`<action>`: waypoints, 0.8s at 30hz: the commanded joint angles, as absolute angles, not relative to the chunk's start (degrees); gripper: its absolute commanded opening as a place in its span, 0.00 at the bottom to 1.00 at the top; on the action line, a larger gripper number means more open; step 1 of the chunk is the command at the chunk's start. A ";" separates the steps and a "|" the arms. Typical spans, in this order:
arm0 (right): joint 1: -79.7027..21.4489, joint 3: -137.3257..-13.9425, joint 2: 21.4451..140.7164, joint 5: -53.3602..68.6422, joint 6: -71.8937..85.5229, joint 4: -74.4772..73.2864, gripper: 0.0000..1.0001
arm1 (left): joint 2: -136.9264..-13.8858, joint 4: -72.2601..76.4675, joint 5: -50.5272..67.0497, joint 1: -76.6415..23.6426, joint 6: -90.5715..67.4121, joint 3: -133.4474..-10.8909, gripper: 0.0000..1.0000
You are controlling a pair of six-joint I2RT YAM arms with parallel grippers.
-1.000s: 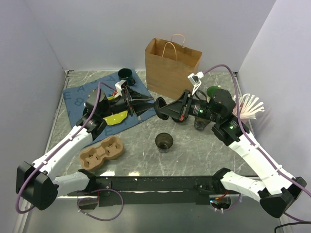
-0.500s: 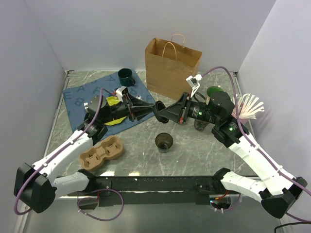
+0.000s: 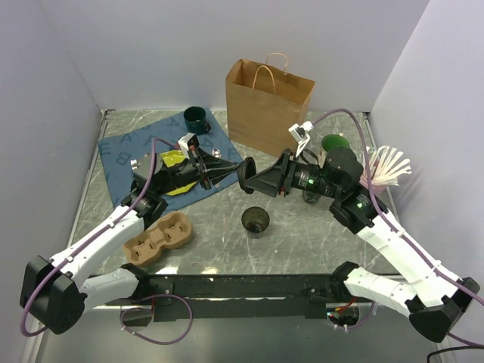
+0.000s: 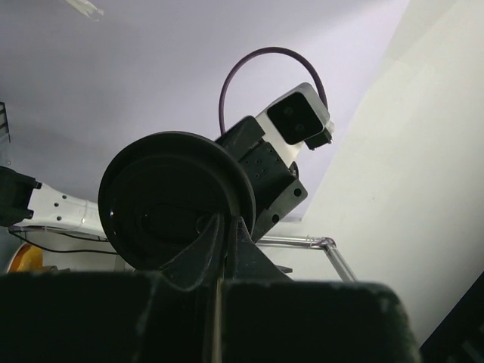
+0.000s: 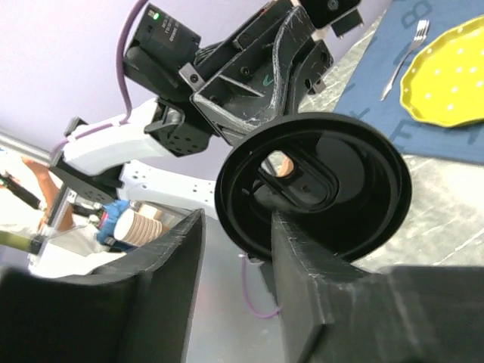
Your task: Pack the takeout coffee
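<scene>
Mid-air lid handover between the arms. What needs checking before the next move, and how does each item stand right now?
1. Left fingers shut on the lid at its rim: ok.
2. Right fingers apart: ok.
3. Lid clear of the right fingers: not ok, its rim lies in the gap between them.
4. Cup upright and uncovered, ready for the lid: ok.
5. Paper bag upright with its mouth open: ok.
6. Left grip firm enough to carry the lid alone: cannot tell.
</scene>
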State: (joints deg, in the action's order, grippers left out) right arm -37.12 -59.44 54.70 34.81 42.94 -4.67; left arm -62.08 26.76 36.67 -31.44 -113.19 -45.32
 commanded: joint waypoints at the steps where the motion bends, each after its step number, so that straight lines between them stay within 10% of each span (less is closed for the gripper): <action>1: -37.53 -60.03 50.98 32.00 43.16 -7.55 0.56 | -62.66 29.01 38.49 -31.55 -120.96 -47.37 0.01; 7: -37.53 -61.96 43.69 25.77 41.14 -23.07 0.79 | -65.56 2.65 38.07 -31.46 -91.54 -59.39 0.01; 9: -37.53 -62.66 39.91 20.33 40.61 -27.75 1.00 | -66.53 -8.72 31.05 -32.69 -75.63 -68.26 0.01; 24: -37.36 -78.31 35.16 -10.63 37.61 -65.64 1.00 | -90.17 -47.97 -21.52 -66.00 -46.92 -94.49 0.01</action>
State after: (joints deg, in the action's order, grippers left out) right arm -37.36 -75.53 36.27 -1.72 38.00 -56.03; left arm -85.71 -35.75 -7.99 -62.48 -50.68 -95.13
